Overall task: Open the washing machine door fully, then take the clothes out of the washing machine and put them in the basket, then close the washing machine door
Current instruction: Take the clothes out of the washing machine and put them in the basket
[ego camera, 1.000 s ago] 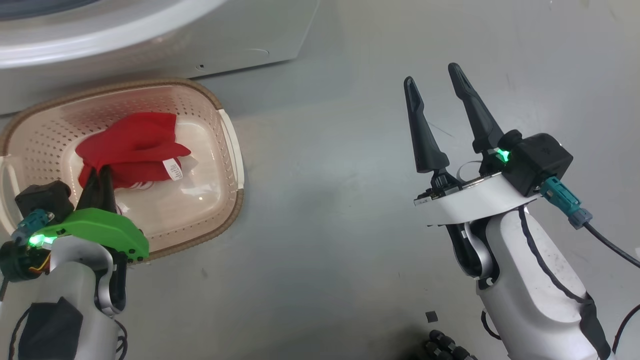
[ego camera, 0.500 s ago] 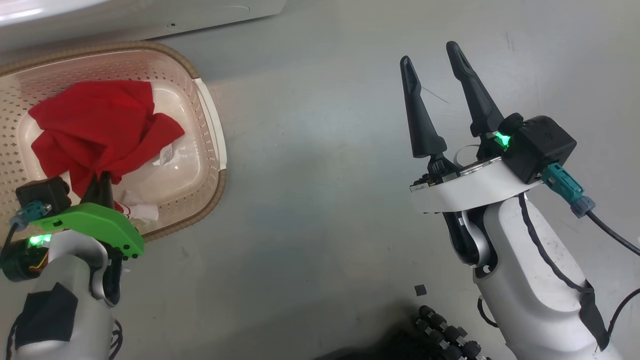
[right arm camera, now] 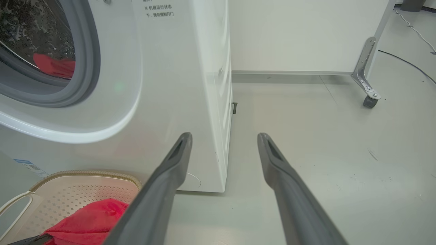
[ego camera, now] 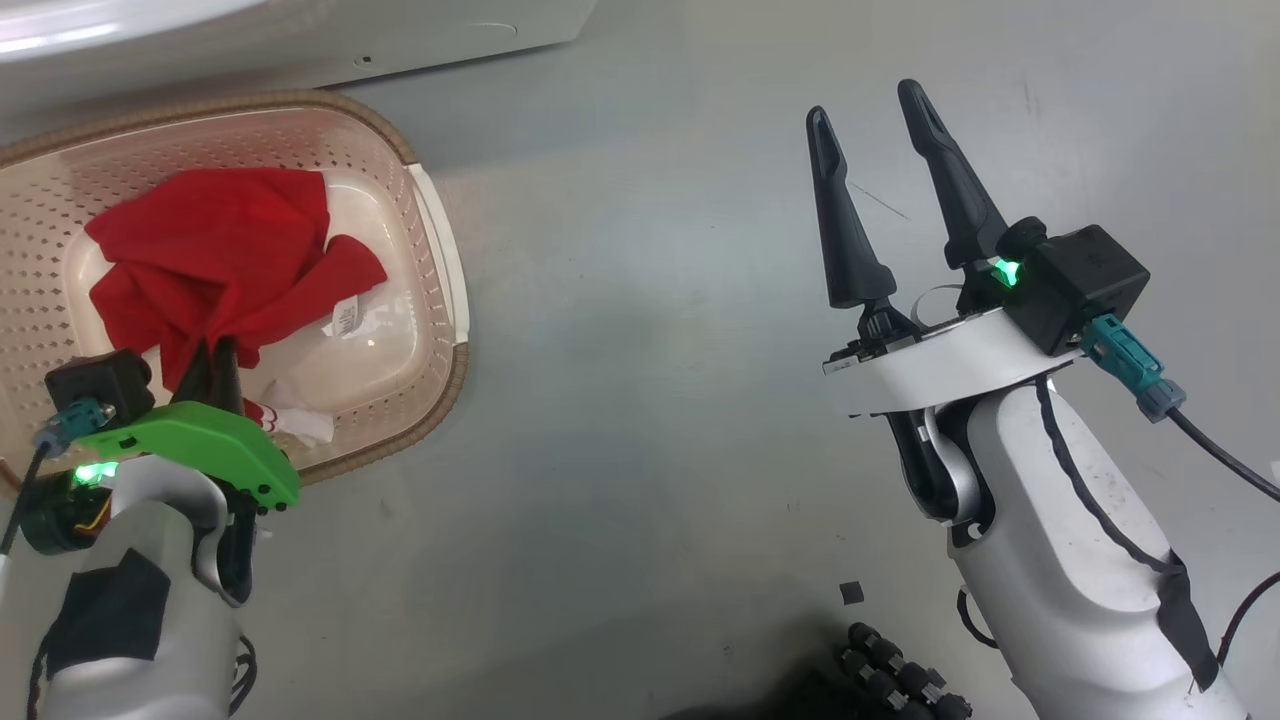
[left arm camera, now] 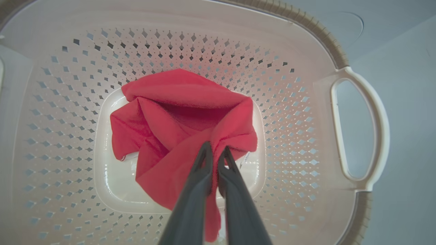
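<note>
Left wrist view: our left gripper (left arm camera: 215, 148) clamps clothes (left arm camera: 177, 102) in the basket (left arm camera: 299, 85) beneath it; right wrist view: more (beyond our spread right gripper (right arm camera: 224, 136)) sits inside the washing machine (right arm camera: 184, 68).

One basket (left arm camera: 289, 102) sat beneath the left gripper (left arm camera: 214, 149); one washing machine (right arm camera: 177, 68) stood left of the right gripper (right arm camera: 224, 136); two red garments were counted, basket garment (left arm camera: 177, 102) and drum garment (right arm camera: 52, 66)
</note>
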Available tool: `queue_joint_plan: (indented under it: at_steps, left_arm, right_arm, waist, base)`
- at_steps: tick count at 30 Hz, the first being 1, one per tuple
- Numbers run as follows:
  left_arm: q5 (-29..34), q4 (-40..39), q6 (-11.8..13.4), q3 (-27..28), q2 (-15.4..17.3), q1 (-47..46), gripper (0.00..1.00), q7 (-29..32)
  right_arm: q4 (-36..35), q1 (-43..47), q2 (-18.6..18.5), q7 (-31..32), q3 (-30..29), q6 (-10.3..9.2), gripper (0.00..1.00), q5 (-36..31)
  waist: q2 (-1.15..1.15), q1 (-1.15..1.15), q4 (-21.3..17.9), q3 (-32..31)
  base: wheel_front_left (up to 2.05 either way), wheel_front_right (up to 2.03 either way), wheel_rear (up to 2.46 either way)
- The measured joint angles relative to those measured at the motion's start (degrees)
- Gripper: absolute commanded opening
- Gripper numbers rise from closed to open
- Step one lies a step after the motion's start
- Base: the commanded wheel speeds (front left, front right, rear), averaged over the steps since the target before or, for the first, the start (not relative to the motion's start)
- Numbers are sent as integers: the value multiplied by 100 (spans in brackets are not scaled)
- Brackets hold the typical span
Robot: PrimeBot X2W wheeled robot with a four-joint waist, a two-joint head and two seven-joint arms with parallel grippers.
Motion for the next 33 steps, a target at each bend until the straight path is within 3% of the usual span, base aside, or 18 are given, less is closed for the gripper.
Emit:
queue_joint_plan:
  at_steps: [17,33]
  left_arm:
    - [48,264,-152,-5,-250,-14,100,-509]
    - [516,-1112,-259,-141,-383,201,100,-553]
  right_arm:
    - [406,74,-3,0,-185,16,100,-121]
    - [887,826,-5,0,-603,179,100,-356]
  waist:
    - [0,0,328,-811]
    - [0,0,922,-2019]
  base:
    - [0,0,0]
    - [0,0,0]
